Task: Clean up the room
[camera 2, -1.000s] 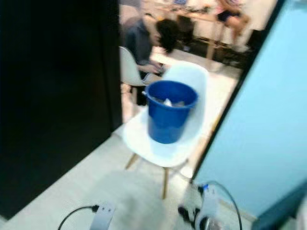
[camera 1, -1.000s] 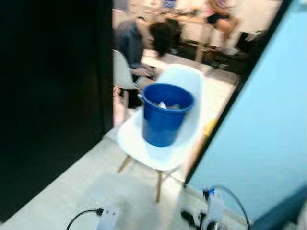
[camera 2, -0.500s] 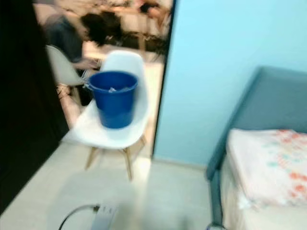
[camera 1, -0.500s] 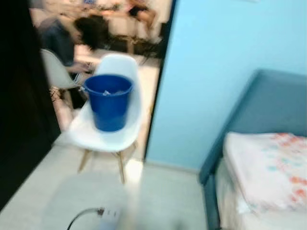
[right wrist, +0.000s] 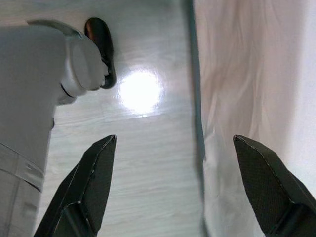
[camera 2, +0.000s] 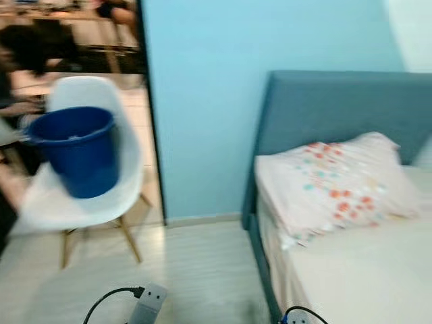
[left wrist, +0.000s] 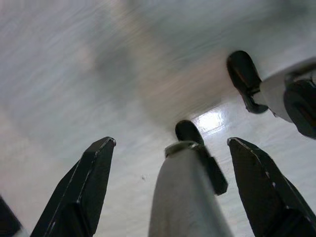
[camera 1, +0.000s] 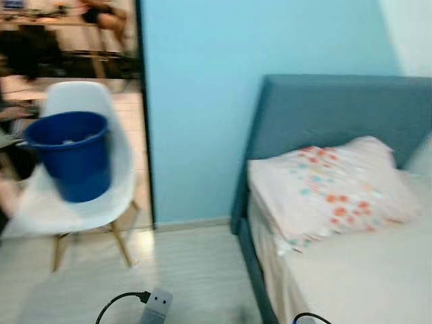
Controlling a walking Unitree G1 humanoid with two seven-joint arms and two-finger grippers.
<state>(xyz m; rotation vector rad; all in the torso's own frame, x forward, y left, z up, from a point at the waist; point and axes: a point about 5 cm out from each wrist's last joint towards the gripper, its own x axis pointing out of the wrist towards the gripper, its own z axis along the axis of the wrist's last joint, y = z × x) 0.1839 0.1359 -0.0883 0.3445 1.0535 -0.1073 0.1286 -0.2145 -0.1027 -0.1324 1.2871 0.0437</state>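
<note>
Left eye view, blurred: bucket (camera 1: pixel 71 154) with scraps inside sits on chair (camera 1: pixel 74 202) well away from both hands; left gripper (left wrist: pixel 168 190) and right gripper (right wrist: pixel 173 190) hang spread wide and empty above floor (right wrist: pixel 143 148), so tidying looks unfinished, nothing in hand.

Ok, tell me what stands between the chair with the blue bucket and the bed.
In the left eye view, a light blue wall stands between the white chair holding the blue bucket and the bed. Below it is bare pale floor.
</note>
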